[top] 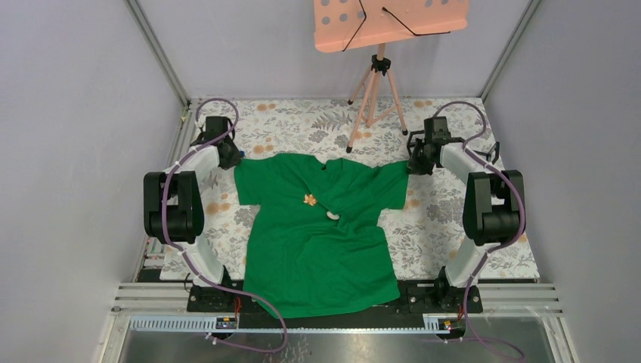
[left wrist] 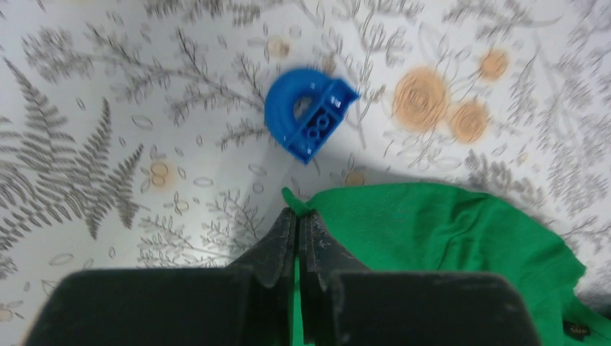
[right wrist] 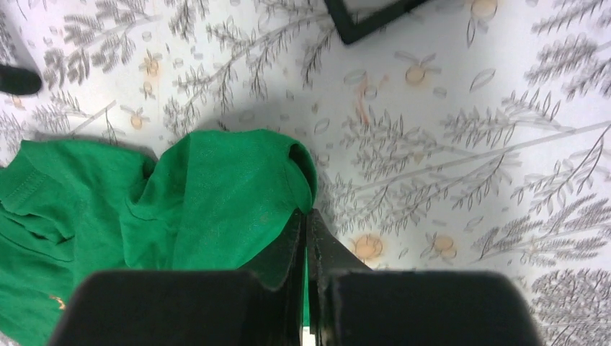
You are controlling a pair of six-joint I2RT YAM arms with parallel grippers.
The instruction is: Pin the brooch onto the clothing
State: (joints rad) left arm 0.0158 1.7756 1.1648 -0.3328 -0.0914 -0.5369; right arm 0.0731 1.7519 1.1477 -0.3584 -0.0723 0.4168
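Note:
The bright green T-shirt (top: 317, 238) lies spread on the floral cloth, neck toward the far side. A small orange flower-shaped brooch (top: 310, 200) lies on its chest, with a small white piece (top: 332, 215) beside it. My left gripper (top: 230, 159) is shut on the tip of the shirt's left sleeve (left wrist: 432, 231), fabric pinched between the jaws (left wrist: 298, 216). My right gripper (top: 414, 162) is shut on the right sleeve's edge (right wrist: 230, 194), fabric showing between the jaws (right wrist: 305, 216).
A blue plastic block (left wrist: 308, 112) lies on the cloth just beyond the left sleeve. A tripod (top: 374, 91) holding an orange perforated board (top: 389, 21) stands at the far middle. A black frame edge (right wrist: 367, 18) shows in the right wrist view. Walls close both sides.

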